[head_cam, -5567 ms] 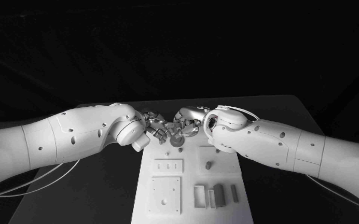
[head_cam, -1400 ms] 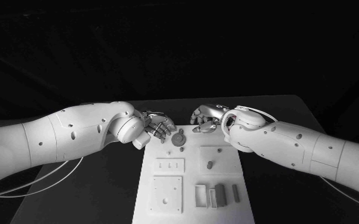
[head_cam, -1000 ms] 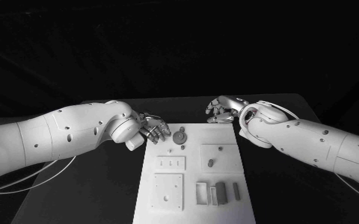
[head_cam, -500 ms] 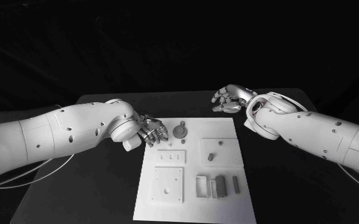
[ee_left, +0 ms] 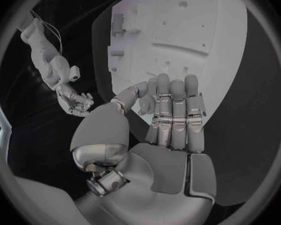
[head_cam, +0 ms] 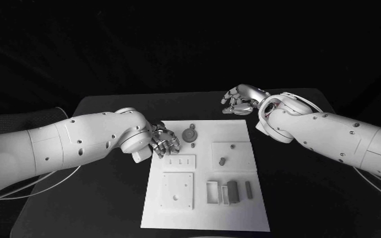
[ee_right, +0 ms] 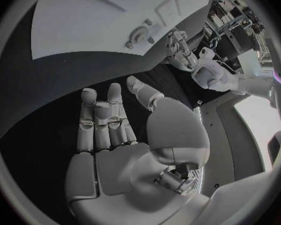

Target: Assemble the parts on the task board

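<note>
A black, matte, rectangular table [head_cam: 103,194] carries a single flat white rectangular task board [head_cam: 202,216], which lies at the table's middle with its long sides running from the near edge toward the far edge. Dark bare tabletop shows on both sides of the board and beyond its far end. The board lies flat on the surface, its far short edge well short of the table's far edge, and in the left wrist view the same white plate [ee_left: 222,45] rests on the dark top.
</note>
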Motion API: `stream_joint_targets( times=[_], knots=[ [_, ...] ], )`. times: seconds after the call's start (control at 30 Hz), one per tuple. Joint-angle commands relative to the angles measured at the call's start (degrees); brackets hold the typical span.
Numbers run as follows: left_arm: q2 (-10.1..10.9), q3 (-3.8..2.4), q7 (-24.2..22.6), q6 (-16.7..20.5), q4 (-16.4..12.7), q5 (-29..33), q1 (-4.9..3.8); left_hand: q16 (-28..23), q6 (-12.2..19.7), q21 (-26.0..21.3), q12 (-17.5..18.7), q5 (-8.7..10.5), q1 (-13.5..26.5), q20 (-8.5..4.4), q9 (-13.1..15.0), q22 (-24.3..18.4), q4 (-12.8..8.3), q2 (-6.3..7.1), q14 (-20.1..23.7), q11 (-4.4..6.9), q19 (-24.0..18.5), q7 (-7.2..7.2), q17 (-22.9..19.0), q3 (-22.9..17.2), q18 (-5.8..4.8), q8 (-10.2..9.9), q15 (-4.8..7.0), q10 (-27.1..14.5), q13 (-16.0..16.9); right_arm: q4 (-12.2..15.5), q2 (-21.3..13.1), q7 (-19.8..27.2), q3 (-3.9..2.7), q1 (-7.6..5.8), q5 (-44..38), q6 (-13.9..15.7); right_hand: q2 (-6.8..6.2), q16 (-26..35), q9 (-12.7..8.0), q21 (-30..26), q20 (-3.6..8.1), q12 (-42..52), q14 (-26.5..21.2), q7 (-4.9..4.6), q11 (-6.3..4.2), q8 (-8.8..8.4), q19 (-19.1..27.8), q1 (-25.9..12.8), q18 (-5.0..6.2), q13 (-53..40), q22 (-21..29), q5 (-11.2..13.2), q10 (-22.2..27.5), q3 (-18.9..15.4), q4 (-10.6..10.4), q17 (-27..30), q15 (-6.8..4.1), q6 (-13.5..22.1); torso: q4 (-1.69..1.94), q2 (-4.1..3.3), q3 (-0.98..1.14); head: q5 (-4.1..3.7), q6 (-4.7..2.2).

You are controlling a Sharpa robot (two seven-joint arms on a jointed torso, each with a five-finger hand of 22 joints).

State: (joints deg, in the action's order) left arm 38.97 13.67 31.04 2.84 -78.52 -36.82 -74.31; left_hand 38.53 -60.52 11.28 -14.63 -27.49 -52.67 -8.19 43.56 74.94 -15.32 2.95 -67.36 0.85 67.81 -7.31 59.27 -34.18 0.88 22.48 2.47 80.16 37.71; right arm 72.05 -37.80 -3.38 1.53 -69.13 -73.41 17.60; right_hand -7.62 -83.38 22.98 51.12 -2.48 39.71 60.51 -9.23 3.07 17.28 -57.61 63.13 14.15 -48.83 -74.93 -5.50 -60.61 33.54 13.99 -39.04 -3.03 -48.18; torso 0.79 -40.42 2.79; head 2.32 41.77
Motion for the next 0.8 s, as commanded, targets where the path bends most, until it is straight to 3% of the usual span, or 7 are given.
stream_joint_targets(
  times=[0.03,0.2,0.8],
  knots=[
    [-0.6,-0.05,-0.4,-1.0,0.0,-5.1,0.12,0.3,-6.0,0.3,-0.2,0.07,-0.1,-0.04,0.5,1.4,0.0,-0.46,0.0,0.44,0.3,5.61,-0.1,-0.1,1.05,0.2,0.17,-0.2,0.1,0.2,0.1,0.7,-0.04,0.01,0.4,-0.3,0.16,0.2,-0.1,-0.3,0.07,-0.1,0.3,-0.27,0.0,-0.07,0.3,0.4,0.85,0.1,-0.7,-0.2,0.2,0.0,0.2,0.0,-0.04,0.0,-0.04,0.01,0.03,-0.1,0.36],
    [-1.0,-0.05,-0.7,-1.3,0.3,-5.9,0.45,0.6,-6.0,0.5,-0.6,0.65,0.0,-0.07,0.7,1.4,0.2,-0.27,0.2,0.45,0.2,5.62,-0.3,-0.1,1.01,0.3,0.18,-0.4,0.2,0.4,0.2,0.6,-0.05,0.01,0.4,-0.4,0.18,0.2,-0.1,-0.3,0.05,-0.1,0.3,-0.28,0.01,-0.07,0.3,0.3,0.85,0.1,-0.7,-0.2,0.2,0.0,0.2,0.0,-0.03,0.0,-0.05,0.03,0.11,-0.2,0.47],
    [-2.3,-0.07,-0.5,-1.2,0.5,-9.0,1.88,2.9,-6.6,2.1,-3.1,1.14,0.2,-0.45,1.9,1.5,1.1,-0.14,-0.1,0.97,0.5,6.15,-0.8,0.1,1.05,1.4,0.54,-0.4,0.7,0.6,0.2,0.4,-0.06,0.01,0.4,-1.0,0.19,0.2,-0.2,-0.3,0.01,-0.1,0.3,-0.29,0.02,-0.07,0.3,0.2,0.85,0.1,-0.7,-0.2,0.2,-0.1,0.1,0.0,-0.02,0.0,0.02,0.02,0.04,-0.57,1.11]
  ],
)
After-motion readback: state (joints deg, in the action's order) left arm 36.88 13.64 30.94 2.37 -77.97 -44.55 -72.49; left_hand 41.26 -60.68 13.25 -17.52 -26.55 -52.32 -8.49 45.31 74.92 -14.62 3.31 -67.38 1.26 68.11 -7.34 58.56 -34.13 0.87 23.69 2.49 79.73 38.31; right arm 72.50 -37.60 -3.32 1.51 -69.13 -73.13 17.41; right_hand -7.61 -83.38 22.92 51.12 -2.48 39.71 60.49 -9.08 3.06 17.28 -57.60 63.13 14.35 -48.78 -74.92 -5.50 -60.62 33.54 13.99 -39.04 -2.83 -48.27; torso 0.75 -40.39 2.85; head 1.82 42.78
